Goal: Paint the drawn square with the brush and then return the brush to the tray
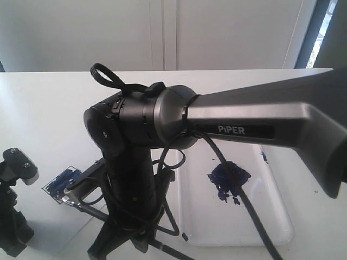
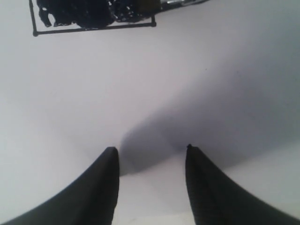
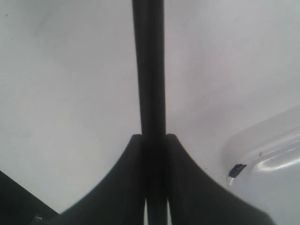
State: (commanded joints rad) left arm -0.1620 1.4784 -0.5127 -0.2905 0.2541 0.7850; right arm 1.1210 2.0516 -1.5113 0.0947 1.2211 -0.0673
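The drawn square lies left of the tray, its inside streaked dark blue; the left wrist view shows the square mostly filled. My right gripper is shut on the black handle of the brush. In the exterior view the brush's silver ferrule sits at the square's near corner, and the right wrist hides the gripper itself. The white tray carries a dark blue paint blot. My left gripper hangs open over bare white paper, short of the square, with nothing between its fingers.
The right arm reaches across the middle above the tray, with a black cable trailing over it. The left arm stands at the left edge. One tray corner with a small dark mark lies beside the right gripper.
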